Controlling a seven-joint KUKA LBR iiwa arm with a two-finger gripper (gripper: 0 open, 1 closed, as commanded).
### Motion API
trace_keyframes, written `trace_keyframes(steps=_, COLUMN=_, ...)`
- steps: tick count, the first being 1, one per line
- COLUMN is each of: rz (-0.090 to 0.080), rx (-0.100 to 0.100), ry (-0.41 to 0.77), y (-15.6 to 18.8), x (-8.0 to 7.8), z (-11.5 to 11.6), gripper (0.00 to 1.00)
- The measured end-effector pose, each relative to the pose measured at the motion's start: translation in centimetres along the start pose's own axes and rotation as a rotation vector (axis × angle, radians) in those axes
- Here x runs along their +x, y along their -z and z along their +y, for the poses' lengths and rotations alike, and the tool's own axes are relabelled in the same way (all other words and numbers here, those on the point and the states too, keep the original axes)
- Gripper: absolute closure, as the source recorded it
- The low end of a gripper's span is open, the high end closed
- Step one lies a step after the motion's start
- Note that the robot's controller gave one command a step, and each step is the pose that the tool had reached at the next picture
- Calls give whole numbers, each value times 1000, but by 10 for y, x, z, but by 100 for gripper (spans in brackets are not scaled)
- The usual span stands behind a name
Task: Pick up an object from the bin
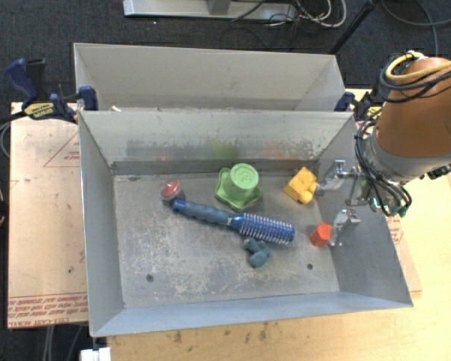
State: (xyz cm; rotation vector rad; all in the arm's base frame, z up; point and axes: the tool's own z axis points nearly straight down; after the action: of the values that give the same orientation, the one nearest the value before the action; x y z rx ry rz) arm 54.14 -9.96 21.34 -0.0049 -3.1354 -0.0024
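My gripper (339, 198) is at the bin's right side, just above the floor by the right wall, open, with nothing between its fingers. One fingertip (333, 173) stands just right of a yellow block (301, 185). The other fingertip (344, 222) stands just right of a small orange-red piece (321, 235). Both things lie on the floor, apart from the fingers as far as I can tell.
A blue hairbrush (234, 220) lies across the middle, bristle head toward the gripper. An upturned green cup (239, 186) stands behind it. A small red ball (170, 191) lies at the left. A grey-blue lump (258, 254) lies in front of the brush.
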Motion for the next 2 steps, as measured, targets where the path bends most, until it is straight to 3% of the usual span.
trace_keyframes(steps=1, rz=-15, rx=1, ry=-21, y=-130, x=-41, z=73, gripper=0)
trace_keyframes(steps=2, rz=-10, rx=0, ry=-65, y=-113, x=-41, z=82, gripper=0)
